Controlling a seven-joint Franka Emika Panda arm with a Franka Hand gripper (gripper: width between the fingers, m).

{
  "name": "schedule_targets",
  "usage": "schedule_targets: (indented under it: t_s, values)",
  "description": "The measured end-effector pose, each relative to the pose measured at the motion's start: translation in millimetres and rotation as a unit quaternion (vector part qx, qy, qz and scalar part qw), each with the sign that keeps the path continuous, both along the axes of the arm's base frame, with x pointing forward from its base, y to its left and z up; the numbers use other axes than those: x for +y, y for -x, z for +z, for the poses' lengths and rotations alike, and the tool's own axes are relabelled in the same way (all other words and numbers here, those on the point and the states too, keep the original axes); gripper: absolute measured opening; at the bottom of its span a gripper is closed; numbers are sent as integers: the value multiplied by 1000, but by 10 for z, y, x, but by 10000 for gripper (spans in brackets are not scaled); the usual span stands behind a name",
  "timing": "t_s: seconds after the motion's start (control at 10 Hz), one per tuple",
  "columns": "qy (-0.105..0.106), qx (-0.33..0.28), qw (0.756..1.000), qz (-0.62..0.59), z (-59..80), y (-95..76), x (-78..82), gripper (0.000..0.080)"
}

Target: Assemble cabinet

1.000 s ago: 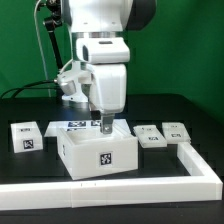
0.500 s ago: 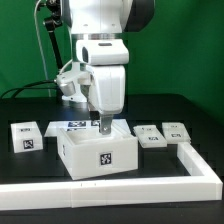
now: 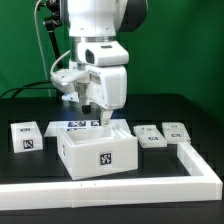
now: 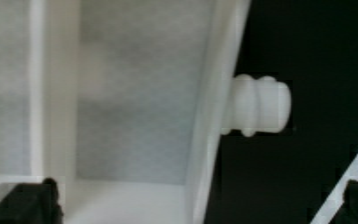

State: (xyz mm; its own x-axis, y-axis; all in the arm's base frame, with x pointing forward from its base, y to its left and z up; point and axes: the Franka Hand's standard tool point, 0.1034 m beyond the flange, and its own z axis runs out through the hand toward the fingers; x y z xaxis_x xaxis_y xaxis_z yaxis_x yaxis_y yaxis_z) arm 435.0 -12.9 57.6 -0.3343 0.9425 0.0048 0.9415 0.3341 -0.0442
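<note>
The cabinet [image 3: 98,155] is a white open box with a marker tag on its front, standing at the middle of the table. My gripper [image 3: 100,119] hangs just over its back wall, fingers pointing down. In the wrist view the gripper [image 4: 194,205] is open, with dark fingertips [image 4: 25,203] far apart at the picture's corners. The cabinet wall [image 4: 208,120] runs between them untouched, and a white ribbed knob [image 4: 259,104] sticks out of its side. Nothing is held.
A loose white tagged piece [image 3: 25,135] lies at the exterior view's left and two more [image 3: 150,136] [image 3: 178,132] at its right. The marker board [image 3: 66,124] lies behind the cabinet. A white L-shaped rail [image 3: 130,188] borders the front and right.
The hand has turned about its wrist and shifted slightly left and up over the cabinet's back wall. The cabinet and loose pieces have not moved.
</note>
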Motion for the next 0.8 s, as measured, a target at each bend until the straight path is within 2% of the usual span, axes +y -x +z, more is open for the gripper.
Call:
schedule_targets:
  t_s: [0.2,0.8]
  values:
    - [0,1,1000,0,-10,-5,-1,797]
    - [-8,34,999,-12,-375,187,50,797]
